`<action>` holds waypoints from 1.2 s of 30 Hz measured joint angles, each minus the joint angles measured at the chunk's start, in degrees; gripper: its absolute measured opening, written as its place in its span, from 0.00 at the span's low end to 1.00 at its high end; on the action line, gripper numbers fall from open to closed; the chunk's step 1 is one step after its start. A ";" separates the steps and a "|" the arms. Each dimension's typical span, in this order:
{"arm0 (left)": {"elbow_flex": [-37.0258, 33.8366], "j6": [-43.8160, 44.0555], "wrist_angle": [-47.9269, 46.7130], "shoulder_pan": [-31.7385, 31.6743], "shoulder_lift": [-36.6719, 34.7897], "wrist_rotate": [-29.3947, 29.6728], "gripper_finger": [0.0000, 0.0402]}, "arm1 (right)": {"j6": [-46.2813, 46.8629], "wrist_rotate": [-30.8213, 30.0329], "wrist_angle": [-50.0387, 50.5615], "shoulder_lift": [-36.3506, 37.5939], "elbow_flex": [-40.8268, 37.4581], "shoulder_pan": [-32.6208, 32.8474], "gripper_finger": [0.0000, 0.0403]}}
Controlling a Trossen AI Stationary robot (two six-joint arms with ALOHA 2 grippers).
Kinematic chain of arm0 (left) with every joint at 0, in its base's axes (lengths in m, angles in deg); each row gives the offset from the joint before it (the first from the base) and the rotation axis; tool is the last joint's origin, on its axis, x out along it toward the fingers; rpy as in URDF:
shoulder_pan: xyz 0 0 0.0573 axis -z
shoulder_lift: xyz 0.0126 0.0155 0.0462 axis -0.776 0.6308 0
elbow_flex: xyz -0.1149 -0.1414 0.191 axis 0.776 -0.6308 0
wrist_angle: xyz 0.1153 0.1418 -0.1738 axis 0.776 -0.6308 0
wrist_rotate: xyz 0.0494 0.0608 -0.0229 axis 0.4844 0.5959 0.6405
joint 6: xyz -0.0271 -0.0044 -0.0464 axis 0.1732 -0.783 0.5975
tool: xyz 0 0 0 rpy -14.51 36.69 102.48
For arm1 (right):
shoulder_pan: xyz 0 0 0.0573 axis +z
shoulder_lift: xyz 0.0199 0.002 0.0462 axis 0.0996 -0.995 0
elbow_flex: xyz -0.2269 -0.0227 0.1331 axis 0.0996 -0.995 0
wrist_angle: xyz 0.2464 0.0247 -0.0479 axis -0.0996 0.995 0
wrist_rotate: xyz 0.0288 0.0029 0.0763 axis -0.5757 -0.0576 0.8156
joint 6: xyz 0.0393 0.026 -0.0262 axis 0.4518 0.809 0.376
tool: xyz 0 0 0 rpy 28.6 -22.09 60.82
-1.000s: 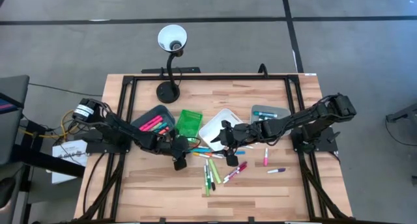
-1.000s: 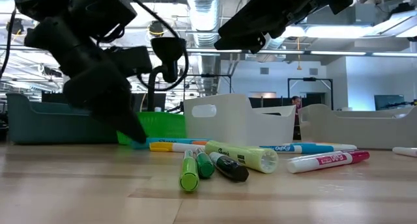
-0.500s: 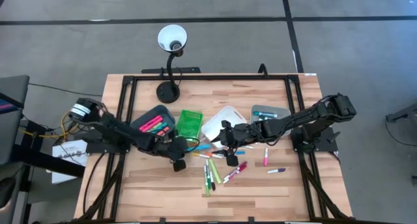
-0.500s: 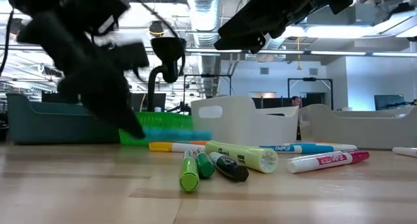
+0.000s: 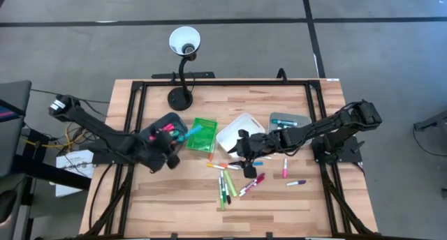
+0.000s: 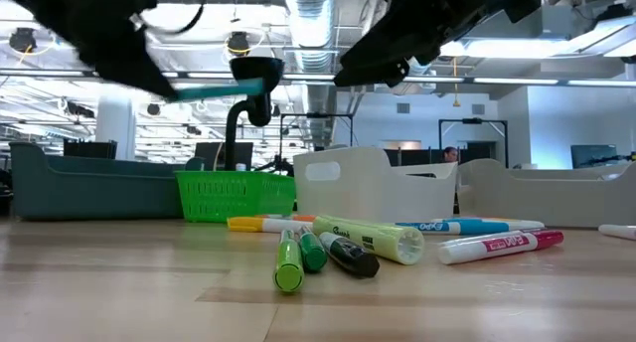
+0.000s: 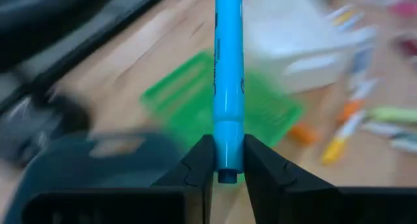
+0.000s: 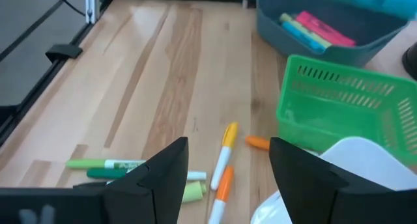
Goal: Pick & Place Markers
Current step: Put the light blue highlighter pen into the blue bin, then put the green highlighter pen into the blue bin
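Blue marker [image 7: 228, 74] sits clenched in our left gripper [image 7: 228, 160] at center-left of the overhead frame, so we should hold it level until it's squarely over a bin.

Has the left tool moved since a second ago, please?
Yes. The left tool, holding a blue marker, has risen off the table toward the dark bin.

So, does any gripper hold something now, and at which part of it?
The left gripper holds a blue marker by one end. The right gripper is open and empty.
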 joint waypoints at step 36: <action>5.08 3.73 -11.87 -9.56 -3.10 -9.71 0.37 | 11.81 -3.74 32.69 9.92 6.64 10.14 0.51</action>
